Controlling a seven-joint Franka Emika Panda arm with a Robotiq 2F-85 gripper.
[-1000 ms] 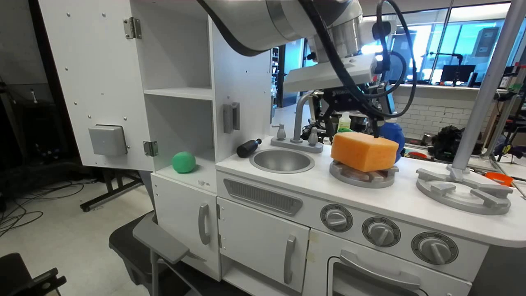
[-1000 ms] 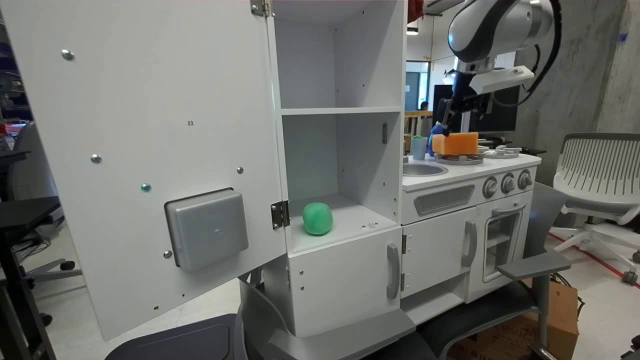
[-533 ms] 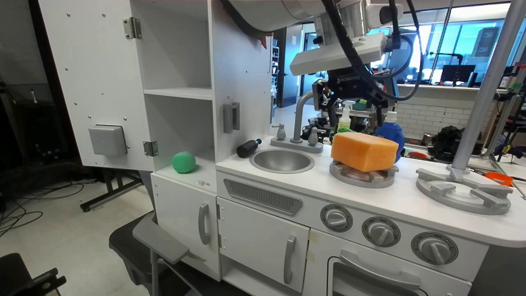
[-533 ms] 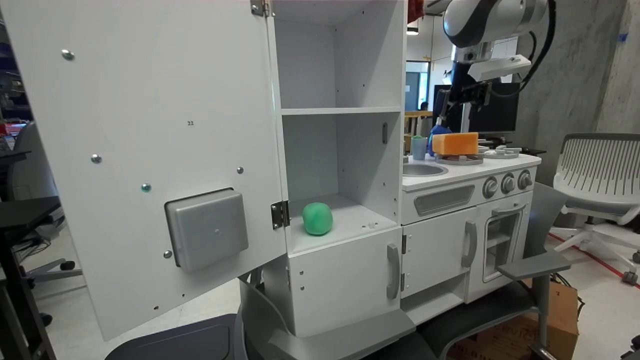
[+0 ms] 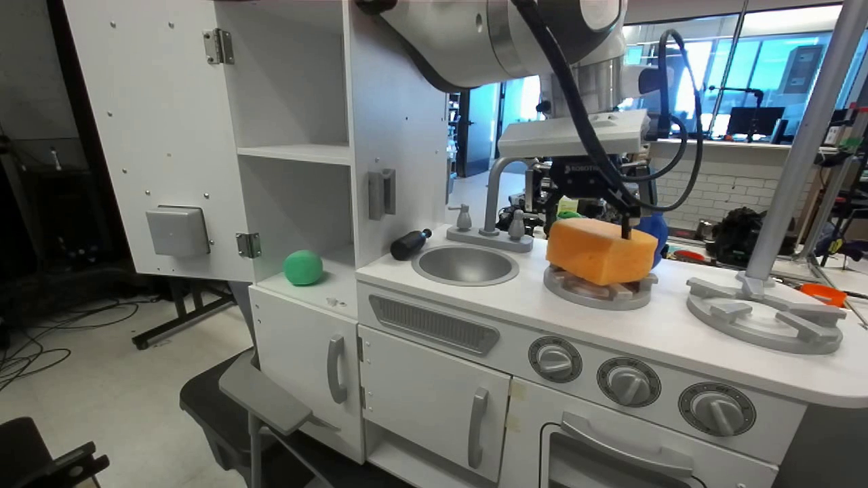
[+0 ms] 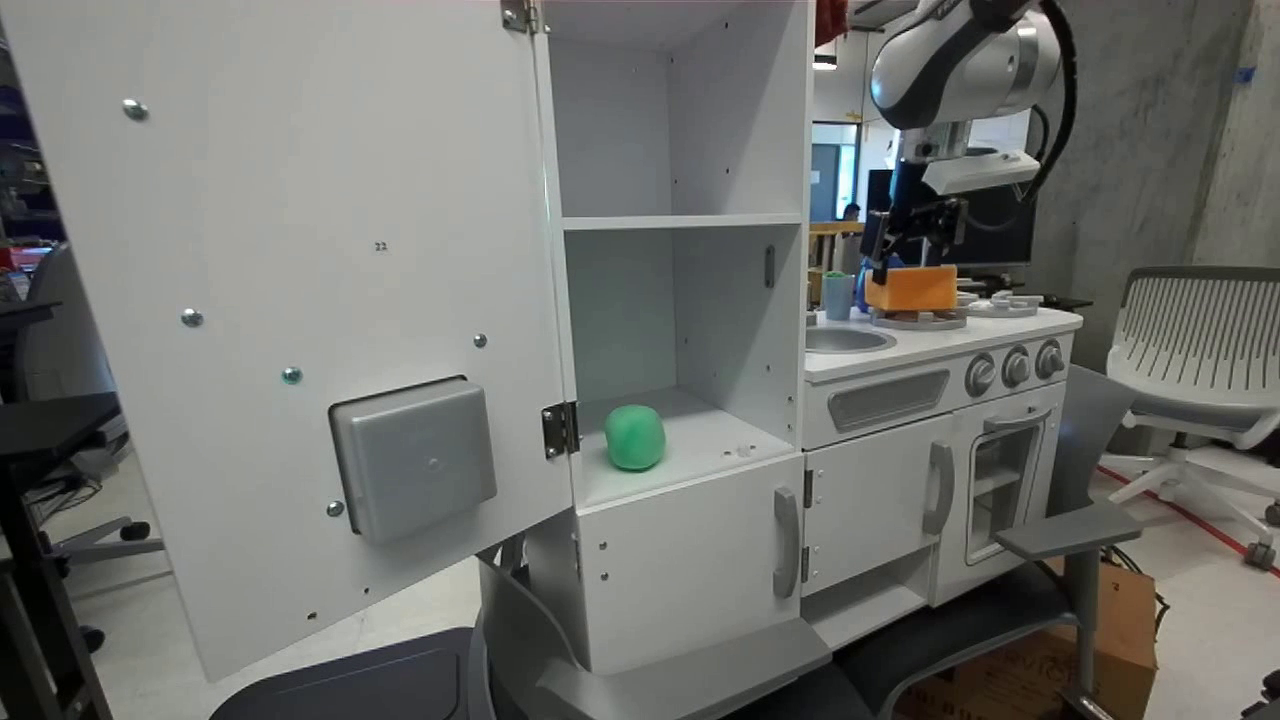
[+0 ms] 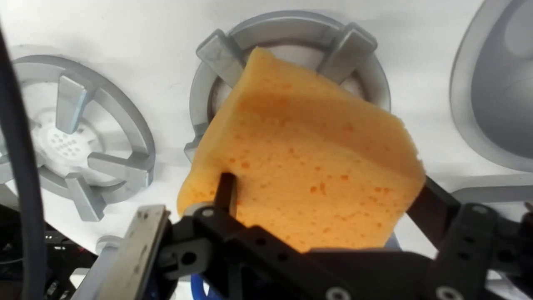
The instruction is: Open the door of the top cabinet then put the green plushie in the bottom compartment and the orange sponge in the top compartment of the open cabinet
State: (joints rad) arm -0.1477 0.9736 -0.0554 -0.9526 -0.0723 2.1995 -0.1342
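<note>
Gripper (image 5: 586, 228) spread wide, one tip touching the orange sponge (image 5: 590, 254) | sponge on a grey burner (image 7: 287, 26), white counter (image 5: 515, 298), sink (image 5: 468, 269) near it | door (image 6: 300, 220) standing open, green plushie (image 6: 635, 437) on the floor of the bottom compartment (image 6: 625, 310) | pale office chair (image 6: 1200, 335) over by the concrete wall (image 6: 1140, 140)

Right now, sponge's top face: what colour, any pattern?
Orange, with small scattered darker-orange specks; the sponge shows best in the wrist view.

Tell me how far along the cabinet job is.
Done: the door stands open and the green plushie is in the bottom compartment. Now: jaws spread at the orange sponge, on a burner. Left: gripping it, then placing it in the top compartment.
</note>
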